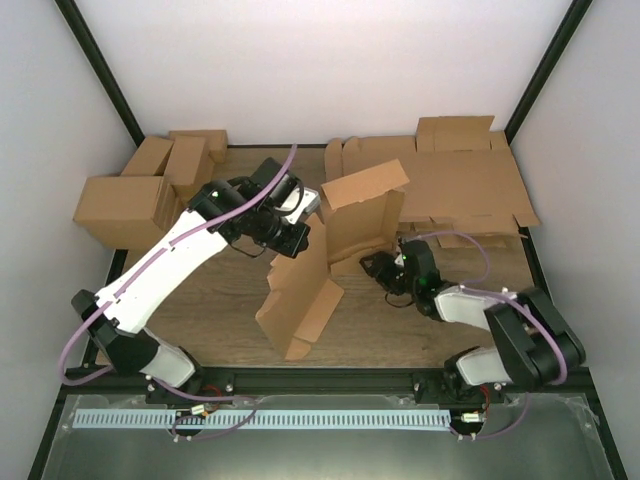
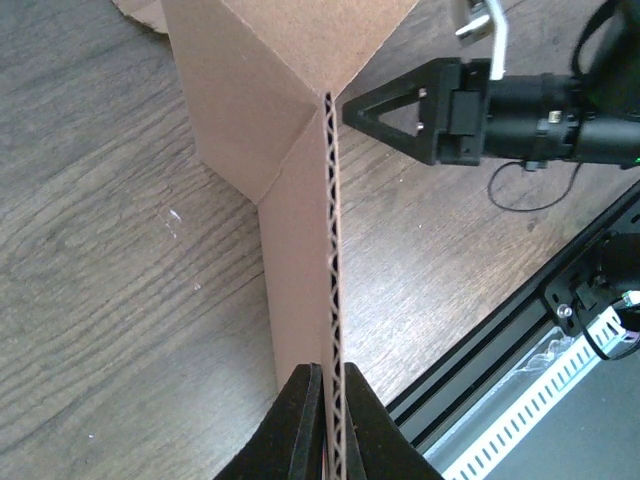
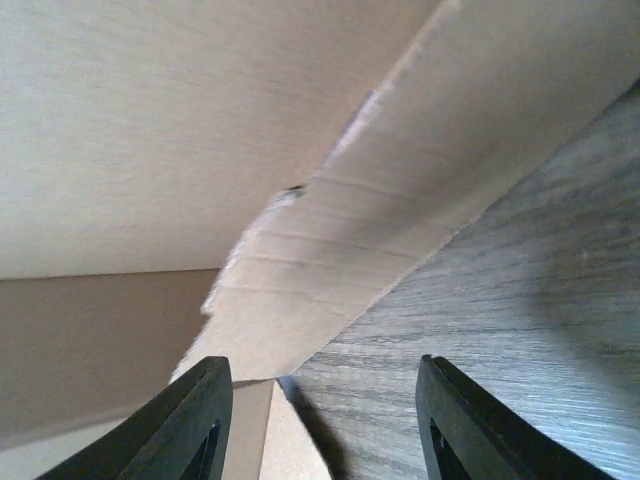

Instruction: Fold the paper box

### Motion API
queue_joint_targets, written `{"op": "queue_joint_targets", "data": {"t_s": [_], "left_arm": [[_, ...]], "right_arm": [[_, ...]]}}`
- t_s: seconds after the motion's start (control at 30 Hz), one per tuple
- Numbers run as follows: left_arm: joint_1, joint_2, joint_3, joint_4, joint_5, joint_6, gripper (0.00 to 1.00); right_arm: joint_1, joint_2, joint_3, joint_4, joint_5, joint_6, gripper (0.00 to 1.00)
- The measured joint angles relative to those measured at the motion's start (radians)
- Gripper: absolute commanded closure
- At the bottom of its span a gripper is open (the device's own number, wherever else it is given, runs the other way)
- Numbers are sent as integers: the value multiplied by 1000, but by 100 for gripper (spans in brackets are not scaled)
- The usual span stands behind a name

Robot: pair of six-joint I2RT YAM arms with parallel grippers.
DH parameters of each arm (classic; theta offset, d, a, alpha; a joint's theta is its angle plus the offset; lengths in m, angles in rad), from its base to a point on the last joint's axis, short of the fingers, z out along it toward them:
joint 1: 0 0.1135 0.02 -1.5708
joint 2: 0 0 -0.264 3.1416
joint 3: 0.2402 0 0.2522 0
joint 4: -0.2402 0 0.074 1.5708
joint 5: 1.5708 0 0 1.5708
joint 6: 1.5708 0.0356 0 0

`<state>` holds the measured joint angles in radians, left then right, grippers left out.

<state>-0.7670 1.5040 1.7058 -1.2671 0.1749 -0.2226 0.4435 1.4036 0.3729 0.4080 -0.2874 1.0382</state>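
The paper box (image 1: 330,255) is a brown creased cardboard piece standing part-folded in the middle of the table. My left gripper (image 1: 298,243) is shut on the upper edge of its left panel. In the left wrist view my fingers (image 2: 305,425) pinch the corrugated edge of the box (image 2: 333,300). My right gripper (image 1: 368,266) is open and low on the table, against the box's right side. In the right wrist view its jaws (image 3: 325,430) stand wide apart with a box flap (image 3: 330,270) hanging over and between them, not gripped. The right gripper also shows in the left wrist view (image 2: 400,110).
A cluster of brown cartons (image 1: 140,195) stands at the back left. A pile of flat cardboard sheets (image 1: 460,180) lies at the back right. A black frame rail (image 1: 330,380) runs along the near edge of the wooden table (image 1: 220,300).
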Motion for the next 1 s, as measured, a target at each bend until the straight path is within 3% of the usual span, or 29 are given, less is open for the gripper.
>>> {"op": "queue_joint_targets", "data": {"t_s": [0.27,0.43,0.6,0.9,1.0], "left_arm": [[0,42,34,0,-9,22,96],[0,46,39,0,-20,23,96],[-1,46,40,0,-29,24,96],[-20,55,55,-7,-51,26,96],[-30,63,64,-12,-64,26,96]], "right_arm": [[-70,-256,18,-188,-11,-267,49],[-75,-345,146,-342,-24,-483,46],[-75,-467,293,-462,4,-579,40],[-76,-380,779,-733,122,-655,36],[-76,-324,934,-836,175,-657,25]]}}
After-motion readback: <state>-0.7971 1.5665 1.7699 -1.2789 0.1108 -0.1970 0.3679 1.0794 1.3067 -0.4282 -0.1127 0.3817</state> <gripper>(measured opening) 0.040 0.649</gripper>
